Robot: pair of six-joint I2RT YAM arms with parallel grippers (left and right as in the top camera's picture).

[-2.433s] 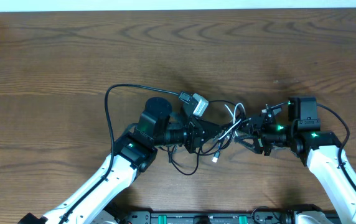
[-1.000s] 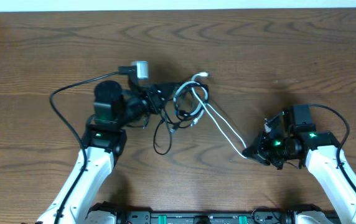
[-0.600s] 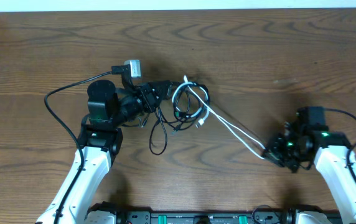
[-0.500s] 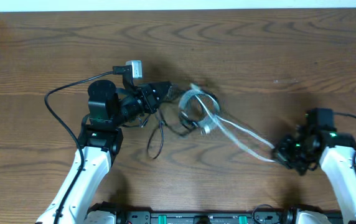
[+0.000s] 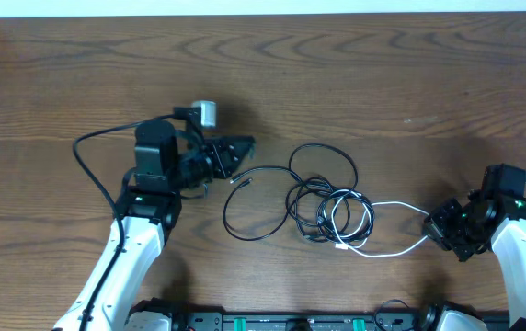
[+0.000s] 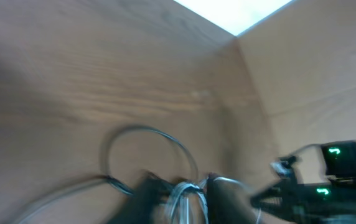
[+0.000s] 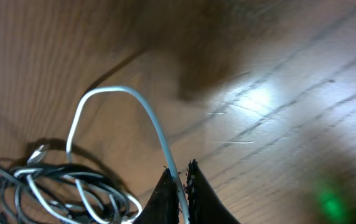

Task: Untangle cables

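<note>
The cables (image 5: 329, 210) lie on the table as a loose knot of black loops, with one black loop (image 5: 254, 199) trailing left. A white cable (image 5: 396, 208) runs from the knot to my right gripper (image 5: 438, 225), which is shut on it. In the right wrist view the white cable (image 7: 148, 113) passes between the pinched jaws of the right gripper (image 7: 179, 169), and the knot (image 7: 72, 182) lies at lower left. My left gripper (image 5: 243, 145) hovers left of the cables, jaws apart and holding nothing. The left wrist view is blurred; the left gripper (image 6: 184, 184) shows a gap between its fingers.
The wooden table (image 5: 355, 74) stretches to a pale wall edge at the top. The left arm's own thick black cable (image 5: 88, 147) loops out to its left. The right arm (image 6: 327, 180) with green lights shows in the left wrist view.
The left gripper let go of the cable bundle. The right arm pulled the white cable rightward, and the bundle slid right and now rests mid-table.
</note>
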